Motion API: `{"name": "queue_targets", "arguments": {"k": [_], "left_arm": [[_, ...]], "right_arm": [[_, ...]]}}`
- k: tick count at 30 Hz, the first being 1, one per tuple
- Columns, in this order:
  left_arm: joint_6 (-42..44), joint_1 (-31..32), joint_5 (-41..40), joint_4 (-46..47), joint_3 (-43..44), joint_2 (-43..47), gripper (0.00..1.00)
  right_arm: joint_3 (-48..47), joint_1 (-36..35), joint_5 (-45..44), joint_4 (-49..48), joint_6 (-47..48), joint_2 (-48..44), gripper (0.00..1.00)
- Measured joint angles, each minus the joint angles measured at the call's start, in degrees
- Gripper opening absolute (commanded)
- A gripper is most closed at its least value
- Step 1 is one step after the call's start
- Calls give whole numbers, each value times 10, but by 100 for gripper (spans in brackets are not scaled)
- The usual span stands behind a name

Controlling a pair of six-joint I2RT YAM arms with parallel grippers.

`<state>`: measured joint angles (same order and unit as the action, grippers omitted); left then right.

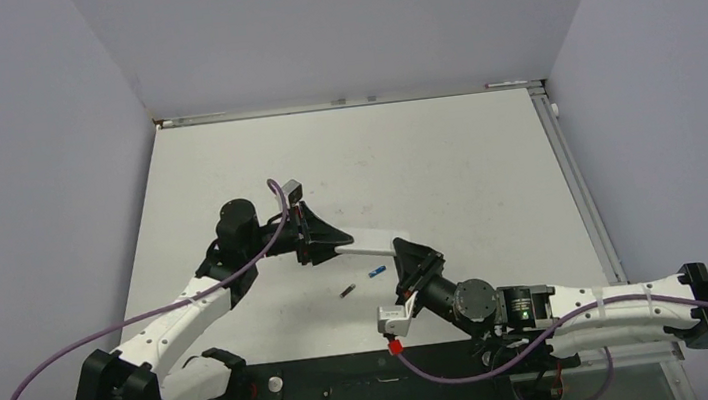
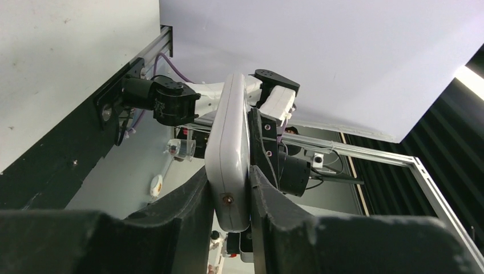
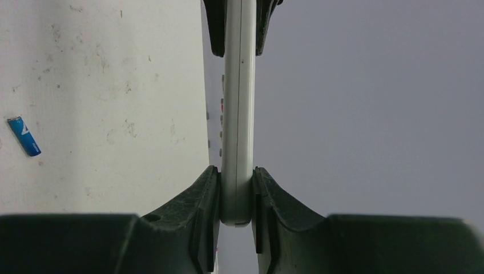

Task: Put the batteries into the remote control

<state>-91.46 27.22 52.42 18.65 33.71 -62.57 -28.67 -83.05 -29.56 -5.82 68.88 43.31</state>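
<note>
White plastic: the remote control (image 1: 368,249), held clear of the desk (image 1: 446,159) and bridging the two pincers. Gripped at its left end by the left pincer (image 1: 337,244), with fingers (image 2: 191,197) pressed against both broad faces. Gripped at its right end by the right pincer (image 3: 236,171), likewise closed tight on the casing. Juts out from the left pincer, roughly in line with the fingers, but at a clear angle to the right pincer's fingers, with the middle stretch bare between the two grips. Long axis set left to right across the desk, right end a little nearer the arm bases. Seen edge-on from the right wrist, with small buttons along the face turned toward the desk.

On the desk, on the near side of the remote control and close to the right pincer: the blue battery (image 1: 375,272), slanted, touching nothing. A little further left and nearer the bases: the dark battery (image 1: 346,289), apart from the blue one. Off the left arm, a purple cable (image 1: 94,340) looping wide.
</note>
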Motion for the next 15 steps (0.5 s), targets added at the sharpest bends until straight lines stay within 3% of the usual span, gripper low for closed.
{"name": "queue_targets", "arguments": {"k": [2,5,10,15], "left_arm": [[-9,0,2,9,-2,0,0],[-24,0,3,18,-4,0,0],[-31,0,4,29,-12,3,0],[-20,1,3,37,-16,12,0]], "right_arm": [[1,-3,-7,-8,4,0,8],[5,-9,-15,-16,11,2,9],[8,-17,-25,-23,11,4,32],[8,-18,-31,-23,-4,3,47]]}}
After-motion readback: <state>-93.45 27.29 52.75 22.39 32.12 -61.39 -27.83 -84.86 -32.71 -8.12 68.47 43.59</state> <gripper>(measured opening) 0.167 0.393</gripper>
